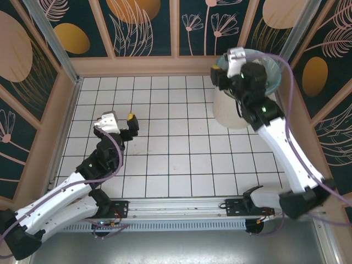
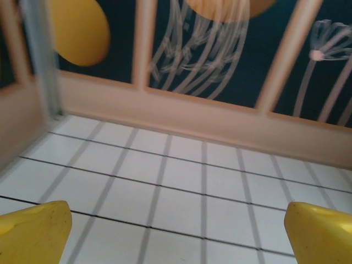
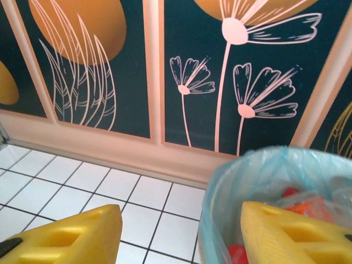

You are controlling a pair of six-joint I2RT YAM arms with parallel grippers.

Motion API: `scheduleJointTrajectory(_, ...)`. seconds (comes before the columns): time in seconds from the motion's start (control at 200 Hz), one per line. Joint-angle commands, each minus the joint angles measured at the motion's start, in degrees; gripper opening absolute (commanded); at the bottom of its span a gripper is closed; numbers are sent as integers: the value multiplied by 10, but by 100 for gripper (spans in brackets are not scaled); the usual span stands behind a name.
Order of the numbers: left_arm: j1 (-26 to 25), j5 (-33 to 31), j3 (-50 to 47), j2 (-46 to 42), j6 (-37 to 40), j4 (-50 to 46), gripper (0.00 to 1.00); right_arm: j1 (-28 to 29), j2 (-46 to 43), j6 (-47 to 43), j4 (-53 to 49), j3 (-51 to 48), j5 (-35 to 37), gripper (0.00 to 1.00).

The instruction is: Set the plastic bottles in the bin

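**A:** While the right gripper (image 3: 181, 213) is hanging above the bin (image 1: 224, 110), is it carrying anything?

**B:** Nothing. Its yellow fingers (image 3: 82, 236) are standing partly apart with a bare gap between them. One is hovering over the bin's mouth, the other just outside its rim.

**A:** Where are the plastic bottles (image 3: 312, 207) lying?

**B:** The ones I am making out are sitting inside the bin, down in its blue-green bag (image 3: 258, 170). A red cap (image 3: 290, 192) and an orange label are showing. I am not managing to count them.

**A:** And the left gripper (image 2: 177, 210)?

**B:** It is waiting well apart from the bin, high over the white tiled table (image 1: 165, 165), with its jaws spread wide and gripping nothing.

**A:** How are you expecting a bottle like these to handle?

**B:** I am judging them light and thin-walled, so a hard squeeze is likely buckling the side. The plastic is looking smooth, and a round body lying flat is probably rolling away at a nudge. I am favouring a hold across the labelled middle, fingers square to the long axis, where the film is giving some friction. Gripping the tapered neck is risking a slip.
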Motion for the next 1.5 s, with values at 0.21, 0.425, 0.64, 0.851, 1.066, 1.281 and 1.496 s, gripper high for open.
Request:
scheduleJointTrajectory(0.21, 177, 36, -75, 50, 89, 224, 98, 17, -126, 66, 53, -229, -58, 57)
scheduleJointTrajectory(0.425, 259, 30, -144, 107, 60, 325, 99, 22, -176, 20, 158, -401, 27, 58)
scheduleJointTrajectory(0.64, 333, 51, -217, 178, 43, 427, 98, -14, -153, -72, 363, -554, 78, 61)
scheduleJointTrajectory(0.851, 381, 167, -248, 255, 67, 535, 98, -128, -119, -45, 560, -657, -35, 63)
scheduleJointTrajectory(1.066, 420, 321, -236, 310, 93, 607, 99, -213, 53, 9, 836, -723, -157, 64)
scheduleJointTrajectory(1.281, 447, 425, -235, 336, 98, 643, 98, -275, 162, 30, 1013, -751, -216, 67)
scheduleJointTrajectory(1.496, 449, 439, -239, 428, 108, 741, 99, -317, 212, 89, 1014, -723, -196, 73)
